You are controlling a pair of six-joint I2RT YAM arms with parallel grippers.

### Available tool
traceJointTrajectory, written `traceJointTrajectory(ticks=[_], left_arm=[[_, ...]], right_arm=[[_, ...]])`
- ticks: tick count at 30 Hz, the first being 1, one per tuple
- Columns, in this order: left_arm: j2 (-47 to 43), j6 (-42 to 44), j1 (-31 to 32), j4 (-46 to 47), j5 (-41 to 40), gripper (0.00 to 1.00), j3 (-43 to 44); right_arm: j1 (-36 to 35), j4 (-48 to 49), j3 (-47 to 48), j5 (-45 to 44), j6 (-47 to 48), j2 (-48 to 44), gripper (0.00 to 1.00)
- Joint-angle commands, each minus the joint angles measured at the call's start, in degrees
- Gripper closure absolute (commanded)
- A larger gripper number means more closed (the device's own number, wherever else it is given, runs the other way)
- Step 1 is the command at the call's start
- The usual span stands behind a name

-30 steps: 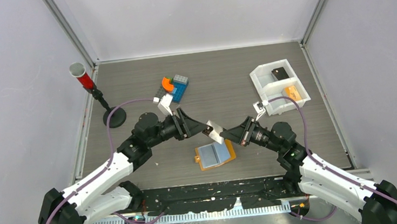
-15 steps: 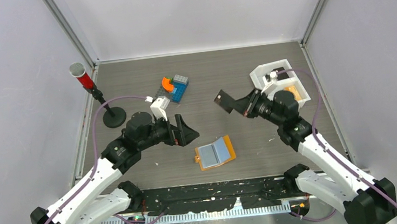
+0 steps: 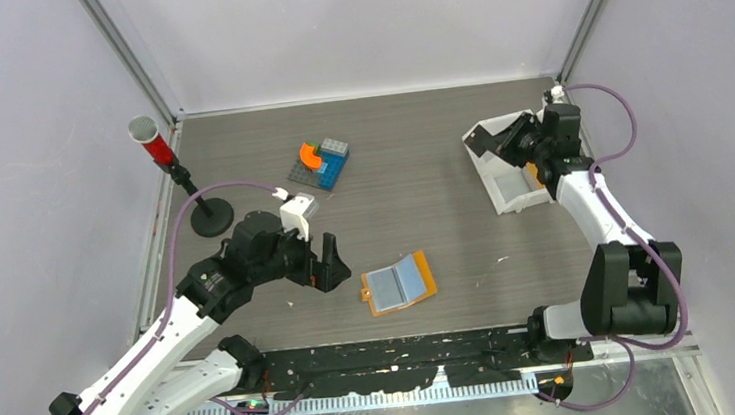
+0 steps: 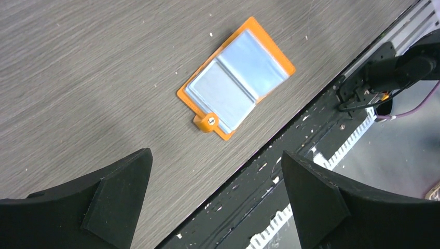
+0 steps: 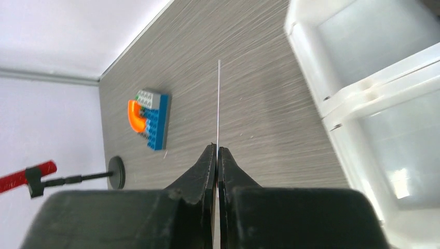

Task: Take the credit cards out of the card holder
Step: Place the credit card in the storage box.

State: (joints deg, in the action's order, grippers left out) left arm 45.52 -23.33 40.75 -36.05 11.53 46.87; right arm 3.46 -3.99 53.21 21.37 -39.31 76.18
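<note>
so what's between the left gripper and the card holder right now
Nothing, just bare table. The left wrist view shows plain wood grain from the open left gripper up to the card holder, and the top view agrees.

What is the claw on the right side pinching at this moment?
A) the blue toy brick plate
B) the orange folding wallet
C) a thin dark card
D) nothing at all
C: the right claw is shut on a thin flat dark grey-black card by the white two-compartment plastic tray, while the tan-orange folding card holder lies open on the table, apart from both claws.
</note>
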Motion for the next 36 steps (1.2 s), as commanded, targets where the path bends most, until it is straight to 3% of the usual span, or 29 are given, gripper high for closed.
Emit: traceJointTrajectory(ticks=[1, 10, 20, 36], left_arm=[[-1.21, 2.68, 0.12, -3.01, -0.32, 0.01, 1.93], [-4.75, 2.75, 0.12, -1.7, -1.84, 0.01, 1.02], [-4.53, 3.06, 0.14, -1.55, -2.89, 0.01, 1.11], [-3.77, 2.92, 0.14, -0.93, -3.36, 0.01, 1.2]], right_arm=[[3.29, -1.9, 6.82, -1.49, 1.63, 3.74, 0.95], [10.96, -8.54, 16.28, -2.65, 0.04, 15.65, 0.94], [13.29, -10.59, 22.14, -4.72, -2.72, 24.37, 0.88], [15.82, -8.77, 24.34, -6.58, -5.02, 29.69, 0.81]])
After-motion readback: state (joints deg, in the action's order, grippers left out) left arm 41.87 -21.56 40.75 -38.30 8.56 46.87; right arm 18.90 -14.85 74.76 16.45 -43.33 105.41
